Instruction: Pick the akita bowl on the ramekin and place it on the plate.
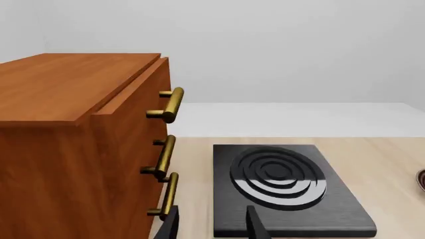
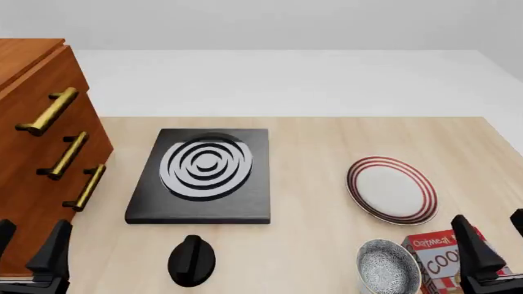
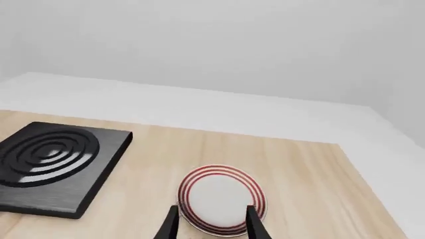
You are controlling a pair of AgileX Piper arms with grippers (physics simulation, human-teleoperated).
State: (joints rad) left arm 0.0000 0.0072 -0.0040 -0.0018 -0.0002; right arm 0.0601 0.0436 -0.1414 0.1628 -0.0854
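The bowl sits at the near edge of the desk, just beside a red box; the cup under it cannot be seen. Both grippers, left and right, hang spread apart, holding nothing. The right one could bump the box, or tip the bowl off. Farther back lie the plate, a black stove and drawers. The desk is pale wood; the walls are plain white.

The pale wooden table carries one red-ringed white plate, one grey speckled bowl, one black ringed burner slab, one black knob, one red box, and one three-handled wooden cabinet.
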